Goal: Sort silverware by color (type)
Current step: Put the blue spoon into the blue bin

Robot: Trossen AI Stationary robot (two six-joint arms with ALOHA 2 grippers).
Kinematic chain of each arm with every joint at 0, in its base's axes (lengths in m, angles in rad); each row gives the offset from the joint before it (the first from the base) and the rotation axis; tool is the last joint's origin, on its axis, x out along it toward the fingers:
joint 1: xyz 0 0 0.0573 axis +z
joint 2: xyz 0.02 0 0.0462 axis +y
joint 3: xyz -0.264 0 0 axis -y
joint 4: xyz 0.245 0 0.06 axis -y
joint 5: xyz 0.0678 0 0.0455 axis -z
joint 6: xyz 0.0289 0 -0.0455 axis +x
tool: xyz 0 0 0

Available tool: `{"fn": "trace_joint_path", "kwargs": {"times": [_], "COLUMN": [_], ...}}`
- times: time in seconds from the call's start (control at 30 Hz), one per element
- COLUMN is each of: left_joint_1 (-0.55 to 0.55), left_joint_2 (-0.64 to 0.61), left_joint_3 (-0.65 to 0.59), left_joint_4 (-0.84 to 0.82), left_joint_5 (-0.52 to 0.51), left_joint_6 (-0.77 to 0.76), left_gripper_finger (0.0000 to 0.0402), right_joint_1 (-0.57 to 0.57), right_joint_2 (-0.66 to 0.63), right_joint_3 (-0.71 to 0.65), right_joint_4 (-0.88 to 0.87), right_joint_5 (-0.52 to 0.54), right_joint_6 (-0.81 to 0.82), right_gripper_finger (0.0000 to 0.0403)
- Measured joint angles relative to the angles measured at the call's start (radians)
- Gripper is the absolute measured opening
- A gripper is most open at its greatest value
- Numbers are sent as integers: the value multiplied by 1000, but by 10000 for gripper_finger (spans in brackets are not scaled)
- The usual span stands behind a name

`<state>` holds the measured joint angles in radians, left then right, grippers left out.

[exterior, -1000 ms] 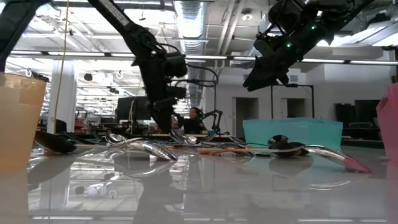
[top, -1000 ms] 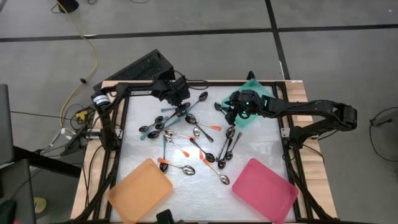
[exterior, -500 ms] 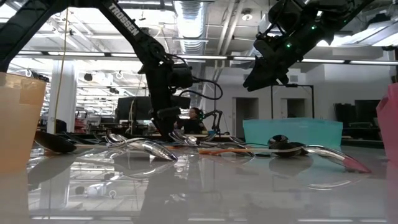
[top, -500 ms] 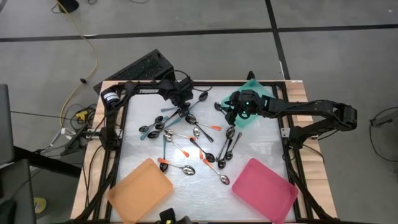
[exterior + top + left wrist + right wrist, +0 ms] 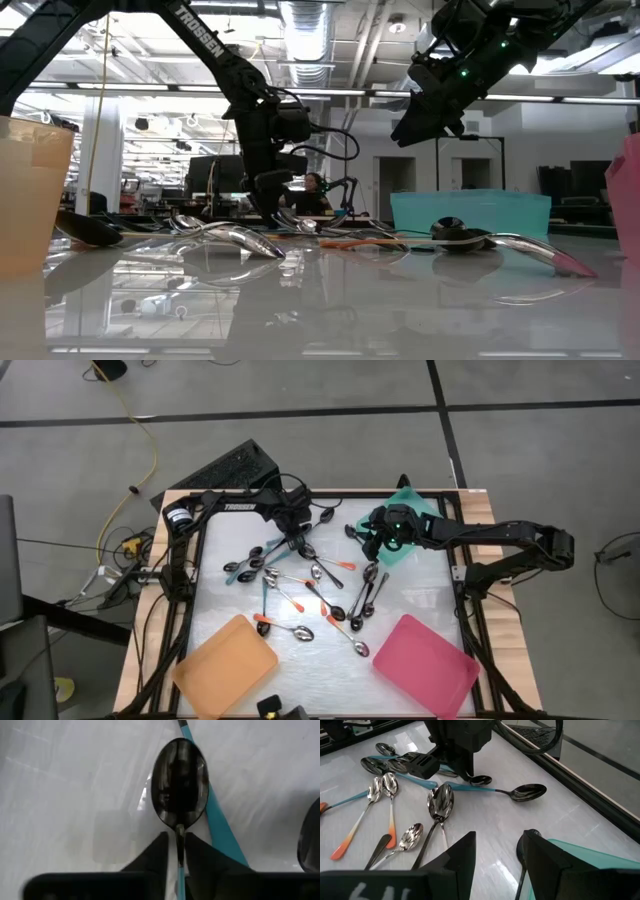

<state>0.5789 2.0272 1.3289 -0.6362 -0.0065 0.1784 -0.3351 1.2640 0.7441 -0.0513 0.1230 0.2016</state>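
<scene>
The bench (image 5: 225,615) carries three flat trays set toward its edges, which leaves the middle free for sorting: a teal tray (image 5: 420,510) at about two o'clock, a pink tray (image 5: 430,665) at five and an orange tray (image 5: 225,665) at seven. The silverware (image 5: 310,575) lies loose and crossed in a heap from the centre up toward eleven o'clock, so each piece probably has to be picked out singly.

The right hand (image 5: 375,540) hangs above the near edge of the teal tray, fingers (image 5: 465,855) parted and holding nothing, apparently waiting.

The left hand (image 5: 177,845) is down in the pile at about twelve o'clock, its fingers (image 5: 155,852) narrowed onto the neck of a teal-handled spoon (image 5: 179,782), just behind the bowl. That grip looks chosen because the thin stem is easiest to pinch there.
</scene>
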Motion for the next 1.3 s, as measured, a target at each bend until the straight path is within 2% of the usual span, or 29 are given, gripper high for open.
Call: {"fn": "trace_joint_path", "kwargs": {"times": [0.07,0.47,0.87,1.13,1.3], "left_joint_1": [1,1,1,-8,-28], "left_joint_2": [0,-1,7,5,4], "left_joint_3": [0,9,208,338,419], "left_joint_4": [3,-4,-145,-159,-160], "left_joint_5": [-2,-5,-13,63,190], "left_joint_6": [0,-29,-37,-53,-69], "left_gripper_finger": [8,1,0,0,0], "right_joint_1": [0,0,0,0,4], "right_joint_2": [0,0,0,-3,-3], "right_joint_3": [0,0,0,0,0], "right_joint_4": [0,0,0,7,6], "right_joint_5": [0,1,1,-71,-133], "right_joint_6": [0,1,2,37,40], "right_gripper_finger": [171,171,171,171,171]}}
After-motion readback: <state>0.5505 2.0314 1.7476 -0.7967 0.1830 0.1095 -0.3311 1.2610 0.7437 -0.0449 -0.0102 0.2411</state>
